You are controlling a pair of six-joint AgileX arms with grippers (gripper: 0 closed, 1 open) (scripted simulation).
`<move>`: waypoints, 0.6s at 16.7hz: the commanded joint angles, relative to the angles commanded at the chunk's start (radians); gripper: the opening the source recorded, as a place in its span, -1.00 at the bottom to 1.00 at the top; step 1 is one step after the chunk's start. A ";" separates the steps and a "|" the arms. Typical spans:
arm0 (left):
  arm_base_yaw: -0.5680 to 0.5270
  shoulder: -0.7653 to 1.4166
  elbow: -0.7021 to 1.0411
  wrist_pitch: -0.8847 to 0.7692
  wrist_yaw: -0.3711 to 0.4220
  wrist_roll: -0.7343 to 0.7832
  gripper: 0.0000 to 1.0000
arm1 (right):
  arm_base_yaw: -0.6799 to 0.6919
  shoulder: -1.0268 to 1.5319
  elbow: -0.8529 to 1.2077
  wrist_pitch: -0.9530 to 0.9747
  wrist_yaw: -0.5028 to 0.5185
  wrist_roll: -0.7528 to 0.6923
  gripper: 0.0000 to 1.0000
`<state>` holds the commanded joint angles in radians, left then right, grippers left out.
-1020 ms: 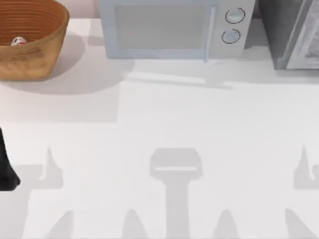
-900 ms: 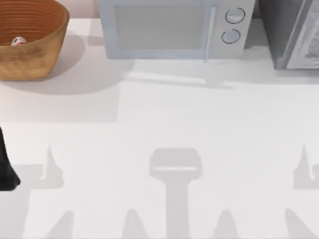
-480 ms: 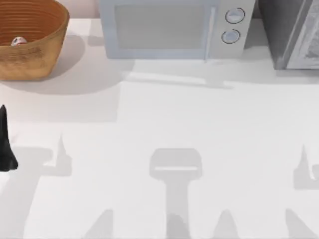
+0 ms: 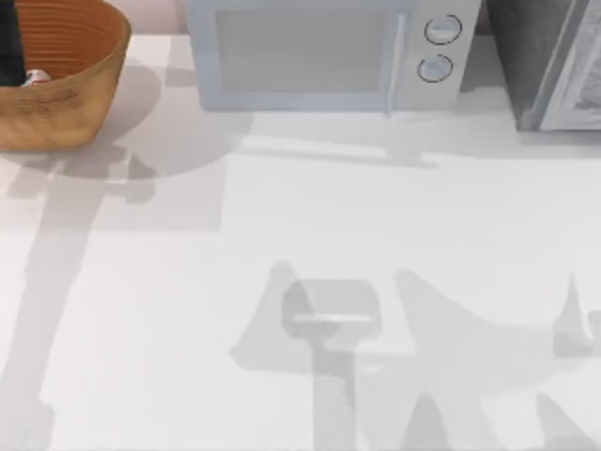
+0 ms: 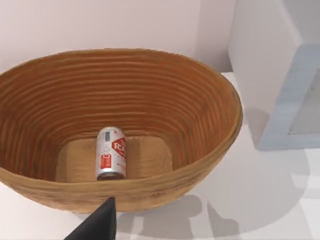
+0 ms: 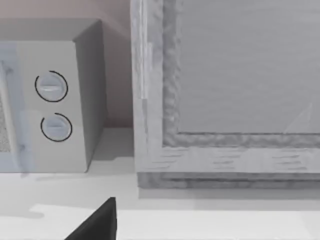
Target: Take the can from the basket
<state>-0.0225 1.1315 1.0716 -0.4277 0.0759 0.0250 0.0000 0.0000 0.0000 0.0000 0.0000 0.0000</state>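
**A:** Where is the can?

**B:** The can [image 5: 111, 159] lies on its side on the flat floor of the basket [image 5: 200, 110]. In our left wrist view its body is silver-white with red marks, and one round end faces the camera. From above, the can [image 4: 38, 77] is a small pale spot low inside the basket [image 4: 80, 103], which sits at the far left corner of the table [image 4: 300, 235].

**A:** And our left arm?

**B:** From above, our left gripper [image 4: 11, 42] is a dark shape over the basket's opening at the left edge, just beside the can. In the left wrist view one dark finger [image 5: 97, 225] juts in at the edge, on the near side of the basket's rim and apart from the can. We cannot tell how wide the pincer stands, and nothing is seen held in it.

**A:** What about the right arm?

**B:** In the right wrist view one dark finger [image 6: 97, 222] shows at the edge, facing the microwave [image 6: 55, 100] and a grey cabinet [image 6: 225, 90] beside it. Again we cannot tell its opening.

**A:** What else is on the table?

**B:** The microwave [image 4: 324, 52] stands along the far edge, just right of the basket, with two round dials on its right side. The cabinet [image 4: 549, 61] fills the far right corner. Grey arm shadows lie across the white tabletop.
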 joint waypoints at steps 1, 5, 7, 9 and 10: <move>0.008 0.111 0.088 -0.035 -0.001 0.001 1.00 | 0.000 0.000 0.000 0.000 0.000 0.000 1.00; 0.046 0.472 0.359 -0.177 -0.005 -0.007 1.00 | 0.000 0.000 0.000 0.000 0.000 0.000 1.00; 0.069 0.598 0.468 -0.257 -0.004 -0.017 1.00 | 0.000 0.000 0.000 0.000 0.000 0.000 1.00; 0.090 0.721 0.589 -0.327 0.002 -0.028 1.00 | 0.000 0.000 0.000 0.000 0.000 0.000 1.00; 0.101 0.793 0.656 -0.358 0.007 -0.034 1.00 | 0.000 0.000 0.000 0.000 0.000 0.000 1.00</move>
<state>0.0782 1.9242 1.7278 -0.7859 0.0833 -0.0088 0.0000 0.0000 0.0000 0.0000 0.0000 0.0000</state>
